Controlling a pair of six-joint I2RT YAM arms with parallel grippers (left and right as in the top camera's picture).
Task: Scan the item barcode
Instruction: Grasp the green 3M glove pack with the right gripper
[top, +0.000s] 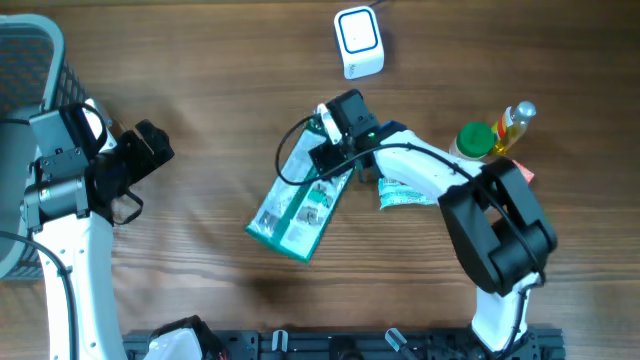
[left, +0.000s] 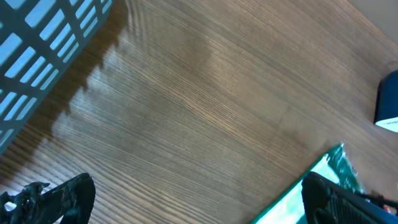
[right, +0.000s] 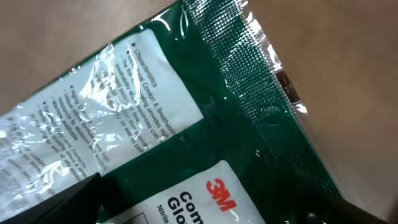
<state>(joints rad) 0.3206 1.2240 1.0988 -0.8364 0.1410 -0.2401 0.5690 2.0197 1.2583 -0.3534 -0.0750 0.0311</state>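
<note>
Green glove packet (top: 297, 208) lies flat mid-table, on the near side of the white scanner (top: 358, 42). The right gripper (top: 335, 150) hovers over the packet's far end, jaws spread and empty. The left gripper (top: 152, 150) is idle at left, also spread. Likely next: regrasp the packet and turn its barcode toward the scanner.

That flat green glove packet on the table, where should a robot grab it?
Probably the crimped seal strip at the green packet's end nearest the white scanner, coming in low from that side: the packet lies flat, and that thin strip juts out for fingers to pinch.
</note>
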